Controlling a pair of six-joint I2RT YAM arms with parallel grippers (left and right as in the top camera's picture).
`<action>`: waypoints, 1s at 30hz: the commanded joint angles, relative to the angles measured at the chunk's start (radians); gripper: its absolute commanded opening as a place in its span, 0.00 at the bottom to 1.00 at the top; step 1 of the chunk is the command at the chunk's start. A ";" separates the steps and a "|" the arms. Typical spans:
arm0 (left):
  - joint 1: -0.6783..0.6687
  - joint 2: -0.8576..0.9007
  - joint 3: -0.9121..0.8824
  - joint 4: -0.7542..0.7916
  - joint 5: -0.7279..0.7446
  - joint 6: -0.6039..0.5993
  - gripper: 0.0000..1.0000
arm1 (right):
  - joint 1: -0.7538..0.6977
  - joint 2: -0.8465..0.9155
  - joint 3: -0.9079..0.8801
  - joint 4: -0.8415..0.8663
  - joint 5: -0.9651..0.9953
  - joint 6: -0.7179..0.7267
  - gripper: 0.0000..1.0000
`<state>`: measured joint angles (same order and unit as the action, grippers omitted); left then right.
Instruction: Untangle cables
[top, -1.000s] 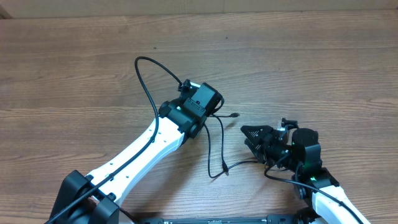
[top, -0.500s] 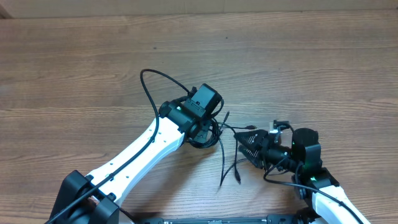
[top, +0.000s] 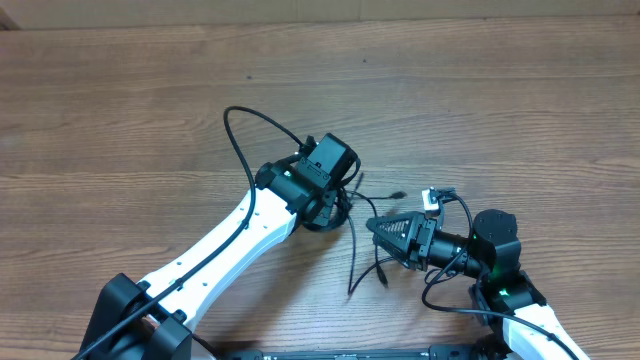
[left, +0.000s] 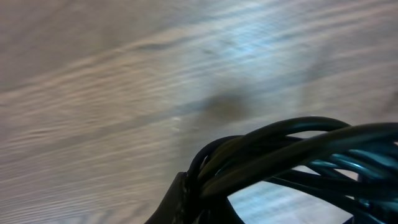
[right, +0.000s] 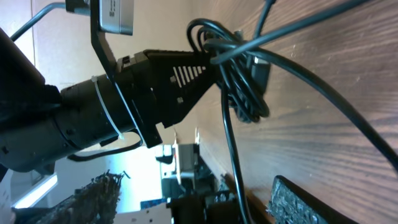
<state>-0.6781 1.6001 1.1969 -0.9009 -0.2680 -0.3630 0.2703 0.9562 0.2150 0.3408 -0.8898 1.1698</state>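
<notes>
Thin black cables (top: 354, 250) hang in a looped bundle from my left gripper (top: 336, 204). Loose strands trail down toward the near edge, one ending in a small plug (top: 383, 279). Another plug (top: 397, 194) lies to the right. In the left wrist view the bundle (left: 280, 149) fills the lower right, pinched in the shut jaws (left: 186, 199). My right gripper (top: 374, 228) points left, close to the bundle. In the right wrist view its jaws (right: 205, 208) are spread, one strand (right: 231, 155) runs between them, and the left gripper (right: 168, 74) holds the bundle (right: 239, 87).
The wooden table (top: 480, 110) stretches bare to the back and both sides. A thicker black arm wire (top: 238, 150) loops up behind the left wrist. The right arm's own wires (top: 455, 205) curl above its wrist.
The left gripper tilted, bringing its cable bundle into view, and shifted slightly toward me. The right gripper moved left toward the bundle, and the hanging strands swung right, toward it.
</notes>
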 joint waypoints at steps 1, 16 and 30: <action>0.006 -0.002 0.005 -0.003 -0.191 0.047 0.04 | 0.005 -0.003 0.009 -0.037 0.075 -0.031 0.77; 0.006 -0.002 0.005 -0.009 -0.013 -0.206 1.00 | 0.004 -0.001 0.009 -0.246 0.246 -0.102 0.86; 0.004 0.002 0.002 0.142 0.171 -1.211 0.99 | 0.005 -0.001 0.009 -0.456 0.313 -0.182 0.94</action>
<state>-0.6781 1.6001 1.1969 -0.7609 -0.0822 -1.2339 0.2703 0.9585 0.2150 -0.0986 -0.5953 1.0241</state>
